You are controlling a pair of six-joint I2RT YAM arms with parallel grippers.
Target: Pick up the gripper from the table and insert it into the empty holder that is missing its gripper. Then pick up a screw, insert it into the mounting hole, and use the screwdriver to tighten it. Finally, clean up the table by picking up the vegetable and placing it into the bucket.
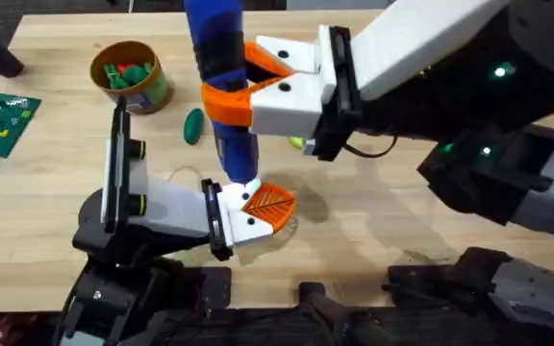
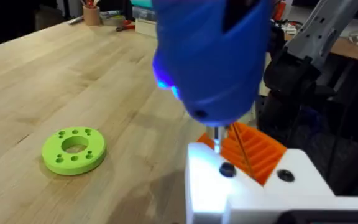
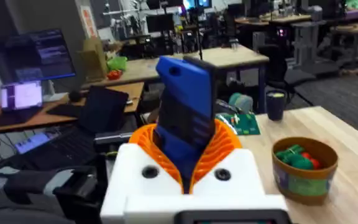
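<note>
You see 1 screwdriver (image 1: 221,67) gripped by your right hand (image 1: 243,86), 1 bucket (image 1: 129,75), 1 green vegetable (image 1: 193,126) on the counter (image 1: 46,192); left hand state: cannot tell.

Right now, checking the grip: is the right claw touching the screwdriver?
Touching: in the right wrist view the right claw has its orange fingers clamped against the blue screwdriver.

wooden table (image 1: 46,202), glossy plastic screwdriver (image 2: 210,56)
</note>
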